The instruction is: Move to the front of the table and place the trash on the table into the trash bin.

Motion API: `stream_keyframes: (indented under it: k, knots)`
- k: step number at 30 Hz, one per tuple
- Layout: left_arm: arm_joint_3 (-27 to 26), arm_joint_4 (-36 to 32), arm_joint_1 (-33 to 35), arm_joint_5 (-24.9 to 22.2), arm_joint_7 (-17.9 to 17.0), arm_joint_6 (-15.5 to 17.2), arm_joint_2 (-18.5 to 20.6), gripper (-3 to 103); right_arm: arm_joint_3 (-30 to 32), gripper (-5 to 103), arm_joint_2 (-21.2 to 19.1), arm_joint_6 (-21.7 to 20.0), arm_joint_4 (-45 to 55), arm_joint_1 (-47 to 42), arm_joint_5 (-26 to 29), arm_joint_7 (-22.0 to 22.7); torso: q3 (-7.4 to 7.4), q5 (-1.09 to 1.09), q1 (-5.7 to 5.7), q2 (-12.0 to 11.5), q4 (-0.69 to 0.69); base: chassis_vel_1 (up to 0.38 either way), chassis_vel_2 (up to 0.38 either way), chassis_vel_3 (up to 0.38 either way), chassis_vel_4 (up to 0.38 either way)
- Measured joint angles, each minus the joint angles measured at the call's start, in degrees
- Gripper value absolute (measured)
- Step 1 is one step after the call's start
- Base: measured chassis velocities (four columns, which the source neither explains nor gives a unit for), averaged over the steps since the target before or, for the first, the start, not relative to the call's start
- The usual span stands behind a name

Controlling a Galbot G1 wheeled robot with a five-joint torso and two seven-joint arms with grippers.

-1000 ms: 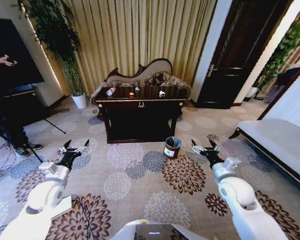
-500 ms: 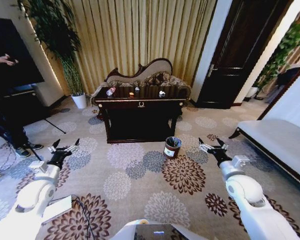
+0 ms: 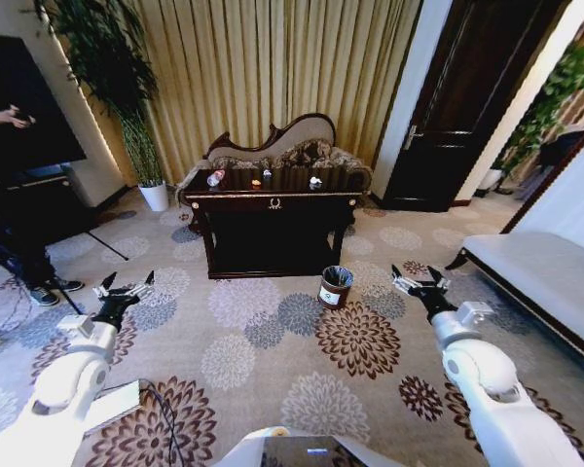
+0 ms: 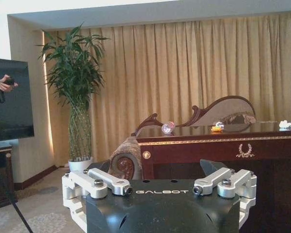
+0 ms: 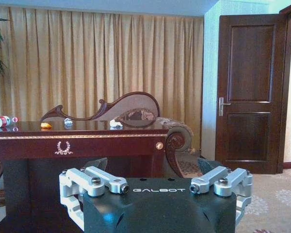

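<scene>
— Carpet between robot and table [image 3: 273, 199]: same stretch as before?
— Yes; arms just swung wider. Left gripper [image 3: 123, 289] and right gripper [image 3: 418, 284] hover spread-fingered, empty. Trash [image 3: 215, 178] waits there, trash bin [image 3: 335, 287] in front.

Table ahead, bin before it.
The trash [image 3: 261, 179] lay on the table [image 3: 273, 202]; the trash bin [image 3: 335, 287] stood on the carpet [image 3: 273, 341] before its right end; a sofa [image 3: 287, 151] stood behind.

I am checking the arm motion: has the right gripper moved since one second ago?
Yes. The right gripper has swung outward to the robot's right, farther from the trash bin, which stayed put.
</scene>
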Motion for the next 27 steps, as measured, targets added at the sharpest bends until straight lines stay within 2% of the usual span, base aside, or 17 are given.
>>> stream_keyframes:
  k: [15,27]
  knots:
    - [-0.18,-0.50,0.16,-0.03,0.07,-0.42,0.04,100,-1.33,100,0.86,-0.22,0.38,-0.27,-1.09,0.00,-0.01,0.00,-0.01,0.01,0.00,-0.024,0.019,0.020,-0.020]
    - [-0.25,-0.54,0.13,-0.12,0.28,-0.43,0.02,100,-1.66,100,0.80,-0.22,0.48,-0.26,-1.48,0.00,0.01,0.02,0.02,-0.01,0.01,-0.193,0.201,0.197,-0.194]
